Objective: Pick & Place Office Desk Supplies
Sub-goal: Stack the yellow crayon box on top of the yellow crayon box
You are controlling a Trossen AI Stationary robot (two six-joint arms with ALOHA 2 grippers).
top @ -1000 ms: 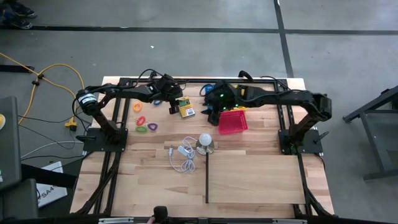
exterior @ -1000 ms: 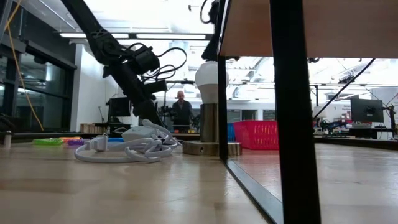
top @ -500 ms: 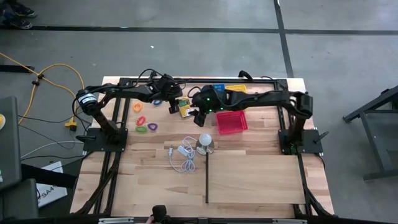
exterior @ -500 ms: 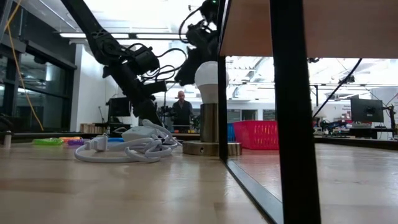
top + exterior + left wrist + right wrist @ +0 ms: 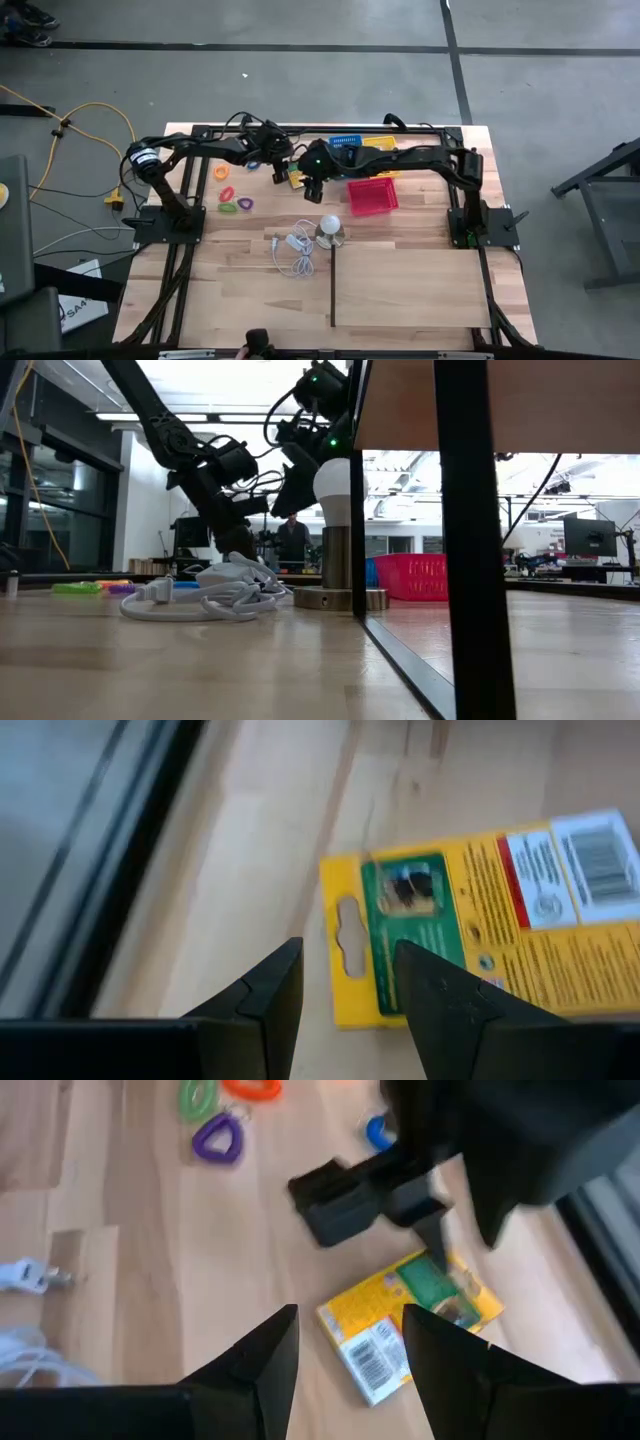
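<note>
Yellow-and-green packet (image 5: 470,935) flat on wooden table (image 5: 400,290), barcode legible only in wrist views — left gripper (image 5: 345,995) and right gripper (image 5: 345,1345) both poised over it, fingers parted, holding nothing; red basket (image 5: 372,196) just beside, contents indiscernible; person (image 5: 291,540) beyond in low view.

One camera looks straight down on the whole desk (image 5: 400,290). Another sits at desk height, looking level into the room. Each wrist camera looks closely down at the desk; both share the yellow packet (image 5: 470,920), also seen from above (image 5: 297,178).
</note>
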